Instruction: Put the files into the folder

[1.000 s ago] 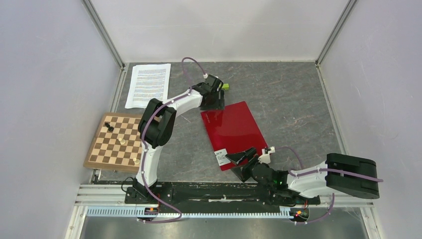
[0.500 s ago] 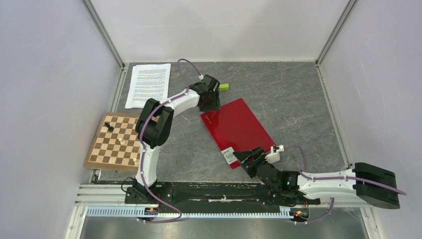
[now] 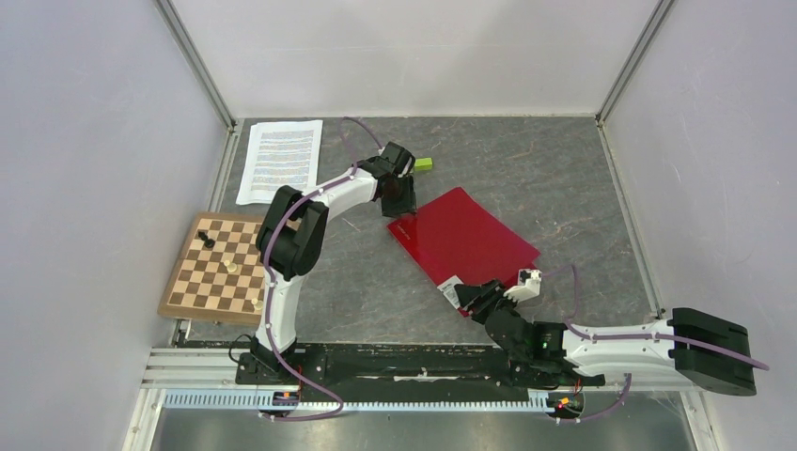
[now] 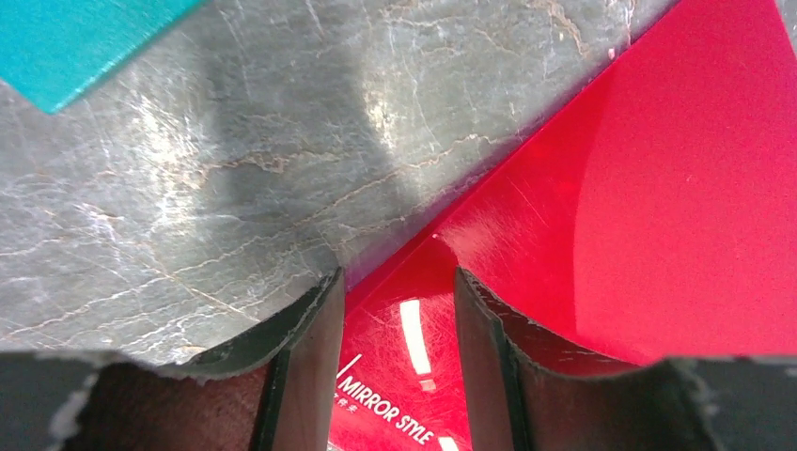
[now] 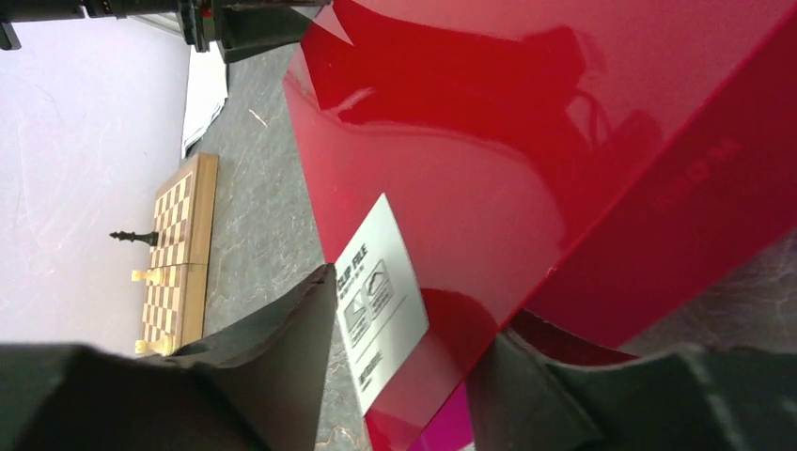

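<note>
The red folder (image 3: 465, 242) lies on the grey table (image 3: 564, 169). Its long axis runs diagonally from far left to near right, with the white label (image 5: 381, 301) at the near end. The left gripper (image 3: 405, 207) straddles the far-left corner and the right gripper (image 3: 479, 297) the labelled corner, both with fingers apart. The files (image 3: 279, 160) lie in the table's far-left corner.

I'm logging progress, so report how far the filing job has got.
Done: nothing filed yet. In hand: the left hand straddles a far corner of the folder, and the right hand brackets its labelled near corner, where the cover looks slightly raised. Left: open the folder and fetch the files, lying apart at the far left.
</note>
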